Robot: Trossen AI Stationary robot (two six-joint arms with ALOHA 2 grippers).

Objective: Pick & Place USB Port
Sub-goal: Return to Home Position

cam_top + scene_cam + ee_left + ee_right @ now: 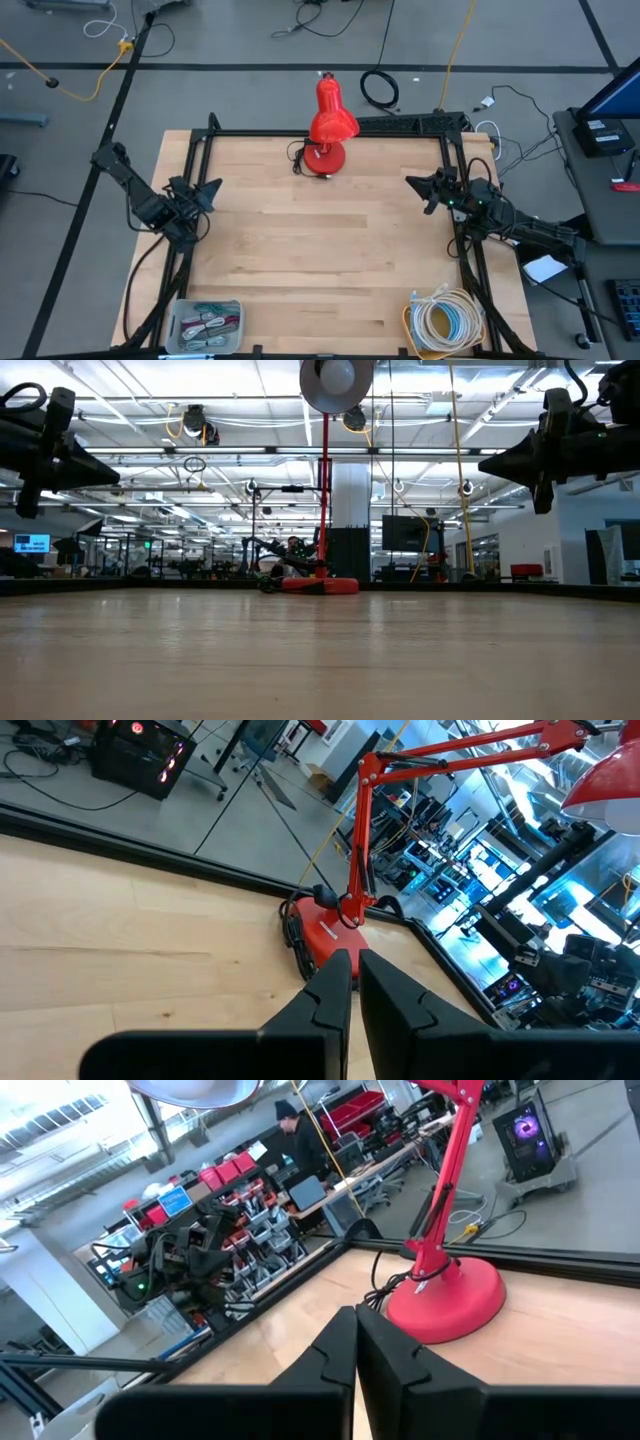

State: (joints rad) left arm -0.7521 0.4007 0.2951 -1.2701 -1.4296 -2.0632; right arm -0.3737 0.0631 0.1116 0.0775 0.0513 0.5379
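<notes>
No USB port stands out on the table. A clear bin (205,324) with small coiled cables sits at the near left corner. My left gripper (213,186) (355,962) hovers shut above the table's left side, pointing toward the middle. My right gripper (412,183) (355,1320) hovers shut above the right side, facing it. In the low view both hang well above the tabletop, the left gripper (112,477) and the right gripper (485,463). Neither holds anything.
A red desk lamp (327,128) stands on its round base (450,1298) at the far middle, its black cord beside it. A coil of white and yellow cable (448,320) lies at the near right corner. A black frame bar (410,124) lies along the far edge. Bare wood (320,250) lies between the arms.
</notes>
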